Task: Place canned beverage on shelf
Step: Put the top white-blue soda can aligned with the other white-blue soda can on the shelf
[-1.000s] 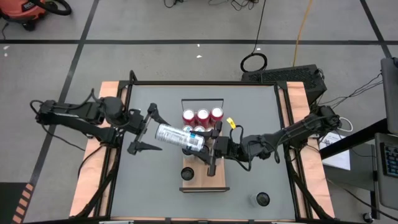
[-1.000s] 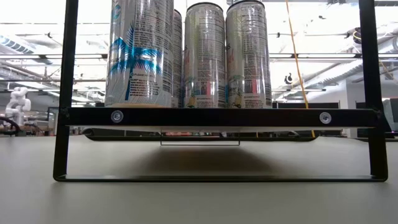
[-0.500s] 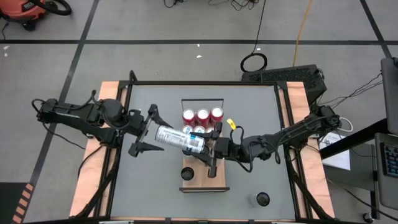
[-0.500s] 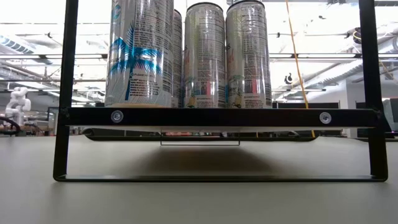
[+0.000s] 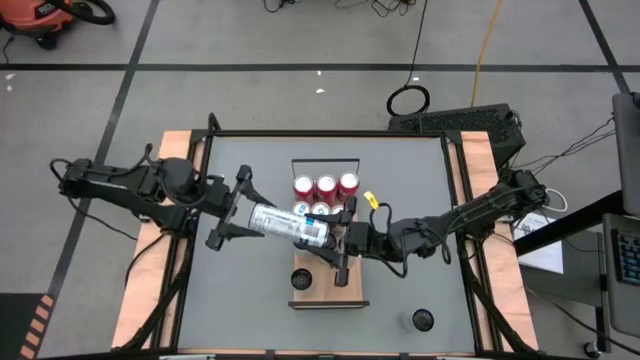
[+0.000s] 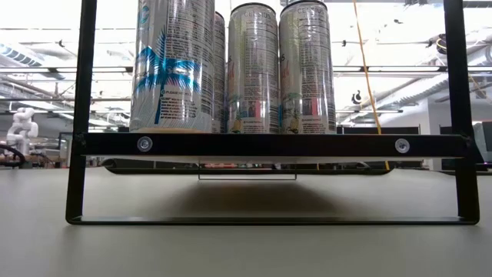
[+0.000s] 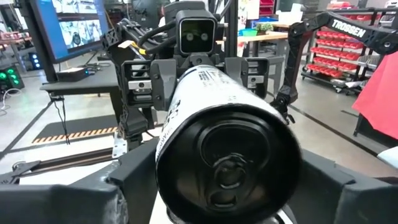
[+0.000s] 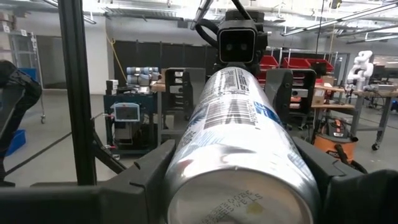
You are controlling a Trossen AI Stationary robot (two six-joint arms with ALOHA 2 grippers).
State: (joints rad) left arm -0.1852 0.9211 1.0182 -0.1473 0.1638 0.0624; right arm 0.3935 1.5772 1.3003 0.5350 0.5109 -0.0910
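A silver and blue beverage can (image 5: 288,222) hangs level above the table, by the left edge of the shelf (image 5: 345,292). My right gripper (image 5: 332,236) is shut on its right end, the bottom. My left gripper (image 5: 247,211) faces it from the left, and its two fingers stand close on either side of the can's pull-tab end (image 7: 227,168). Several cans (image 5: 325,187) stand upright on the far part of the light-wood shelf, beside its wire rail (image 5: 325,162). The low view shows them on the shelf (image 6: 269,145). My right gripper pinches the can's bottom end (image 8: 239,186) between its two fingers, one on each side. The fingers come level from the table's right and lie along the can, which is lifted clear and lies level. My left gripper: whether its fingers (image 7: 93,193) touch the can's top end, I cannot tell.
A dark-topped can (image 5: 302,277) stands on the near part of the shelf. Another dark can (image 5: 423,320) stands on the grey tabletop at the near right. Pale wooden strips (image 5: 150,290) run along both sides of the table.
My left gripper's fingers have drawn closer together around the can's left end. The can and my right gripper have kept still.
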